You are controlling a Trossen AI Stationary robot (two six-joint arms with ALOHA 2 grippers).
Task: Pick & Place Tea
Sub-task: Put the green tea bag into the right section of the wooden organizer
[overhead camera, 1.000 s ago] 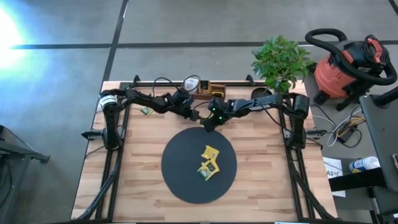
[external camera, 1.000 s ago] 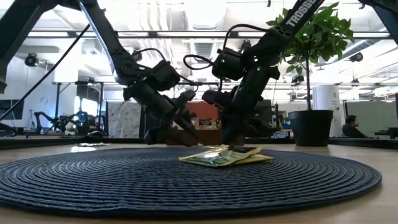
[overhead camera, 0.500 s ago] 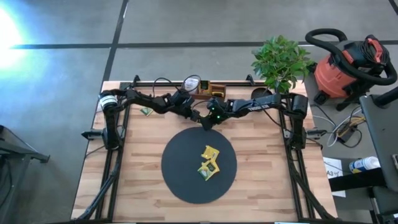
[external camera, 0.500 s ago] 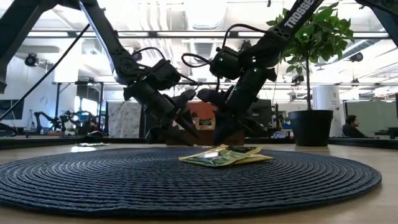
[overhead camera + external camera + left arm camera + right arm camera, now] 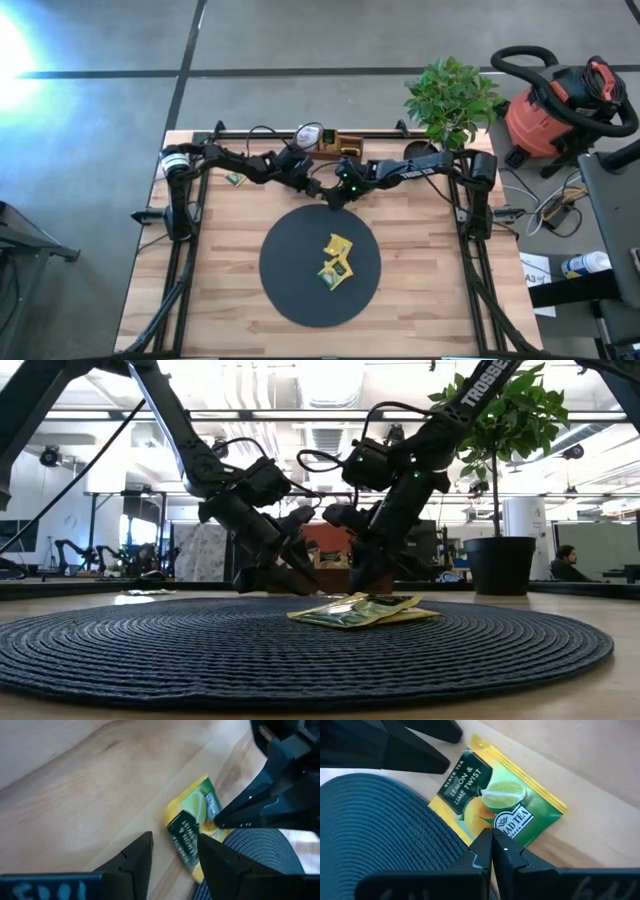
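On the black mat (image 5: 300, 290) I see a small pile of tea packets (image 5: 337, 262). At its far rim a lemon-lime packet (image 5: 500, 805) lies half on the table (image 5: 75, 795), the right gripper (image 5: 492, 842), jaws closed, pressing it, the left gripper (image 5: 172, 852), jaws part open, just short of it. I worry the two collide, or the flat packet skids away.

- Bright, even daylight over the wooden table (image 5: 230, 280); only faint shadows beside the black mat (image 5: 320, 265).
- Strong white glare on the floor, far left of the table.
- From table height, backlit: arms nearly silhouetted, near mat weave soft.
- Close on the wrists, dark fingers (image 5: 135, 865) blurred.
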